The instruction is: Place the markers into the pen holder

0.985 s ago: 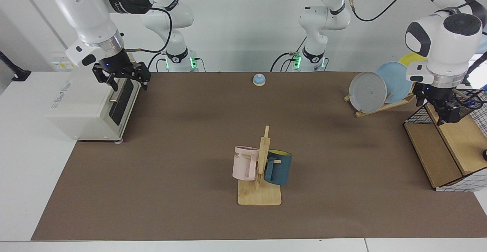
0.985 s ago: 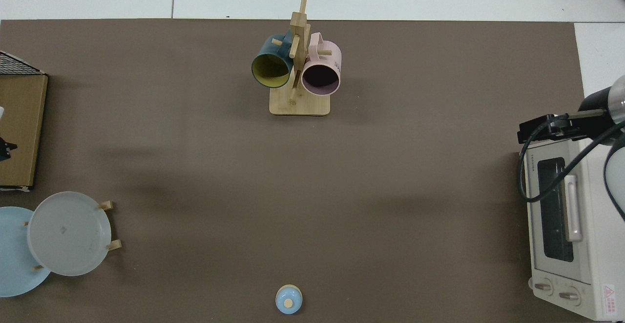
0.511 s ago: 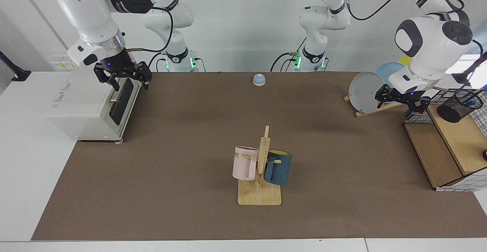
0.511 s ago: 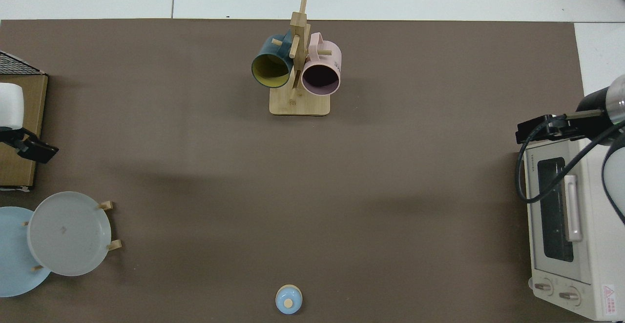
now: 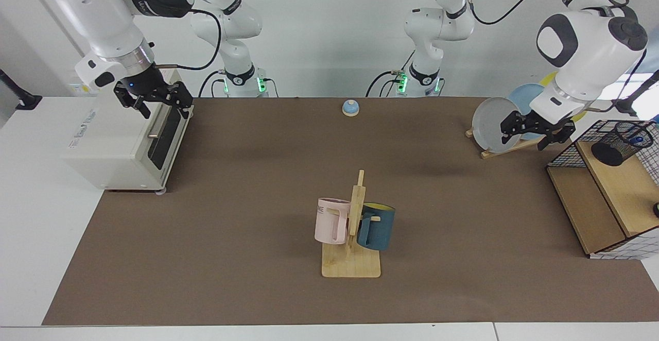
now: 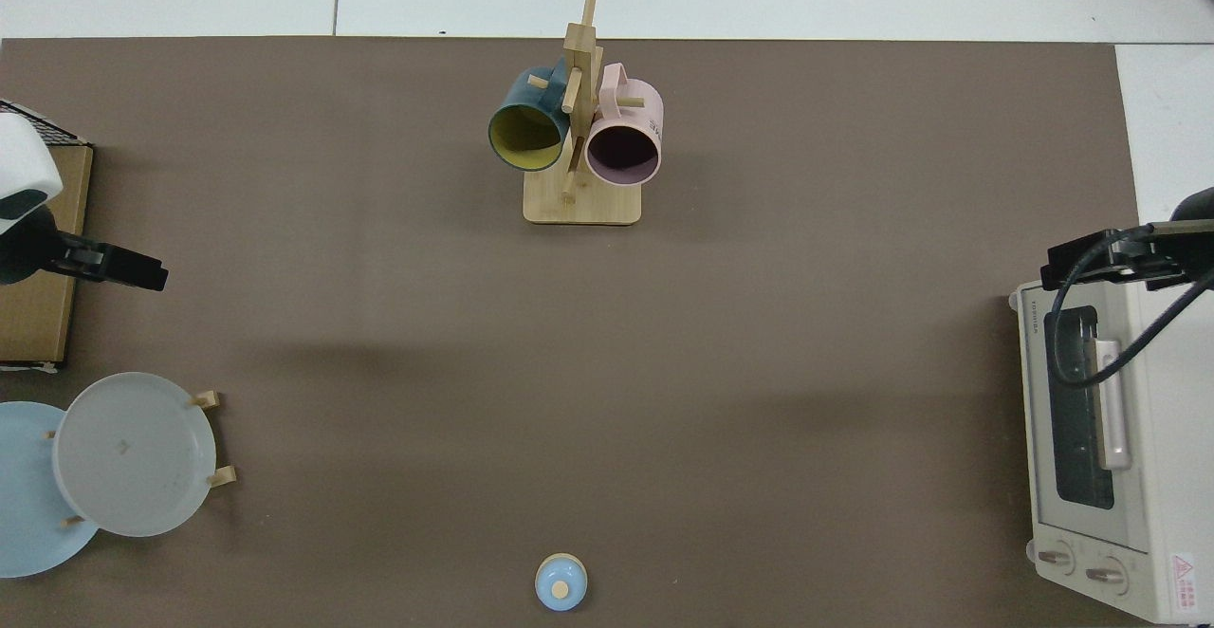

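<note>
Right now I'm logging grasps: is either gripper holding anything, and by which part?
Nothing is held. The left gripper hangs open beside the grey plate; the right gripper hangs open above the white toaster oven.

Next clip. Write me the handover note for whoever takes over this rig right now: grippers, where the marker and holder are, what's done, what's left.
Left gripper: open, empty, in the air in front of the plate rack, beside the wire basket.
Right gripper: open, empty, over the toaster oven; this arm waits.
Pen holder: on the basket's upper wooden shelf, tilted. A blue marker end shows at its mouth.
Done: marker appears to be in the holder.
Left: no other marker visible; probably only park the arms.
</note>
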{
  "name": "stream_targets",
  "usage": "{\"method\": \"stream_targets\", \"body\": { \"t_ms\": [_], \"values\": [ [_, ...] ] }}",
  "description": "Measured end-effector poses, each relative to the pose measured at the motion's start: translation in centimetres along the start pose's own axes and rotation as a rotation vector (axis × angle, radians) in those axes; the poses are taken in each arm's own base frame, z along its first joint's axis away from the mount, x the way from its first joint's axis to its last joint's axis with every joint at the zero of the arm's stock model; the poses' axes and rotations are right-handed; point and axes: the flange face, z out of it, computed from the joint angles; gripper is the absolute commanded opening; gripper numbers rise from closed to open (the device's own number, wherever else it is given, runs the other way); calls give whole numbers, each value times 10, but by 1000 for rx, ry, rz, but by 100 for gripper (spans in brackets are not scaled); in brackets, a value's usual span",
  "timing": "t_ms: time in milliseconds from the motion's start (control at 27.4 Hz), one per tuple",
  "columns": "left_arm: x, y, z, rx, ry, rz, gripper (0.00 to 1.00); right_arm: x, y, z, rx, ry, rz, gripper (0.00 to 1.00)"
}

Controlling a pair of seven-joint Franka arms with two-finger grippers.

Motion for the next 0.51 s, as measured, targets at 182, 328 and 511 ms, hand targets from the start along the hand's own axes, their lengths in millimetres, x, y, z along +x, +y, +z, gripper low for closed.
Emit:
{"method": "stream_targets", "body": {
  "t_ms": [182,328,511],
  "values": [
    [-5,16,-36,-14,-3,-43,100,-7,-3,-12,4,23,-6,100],
    [-17,30,-61,-25,-18,-99,100,-9,-3,-16,6,30,-6,100],
    [-38,43,-93,-28,-6,-146,100,-9,-3,-16,6,30,-6,100]
  ]
}}
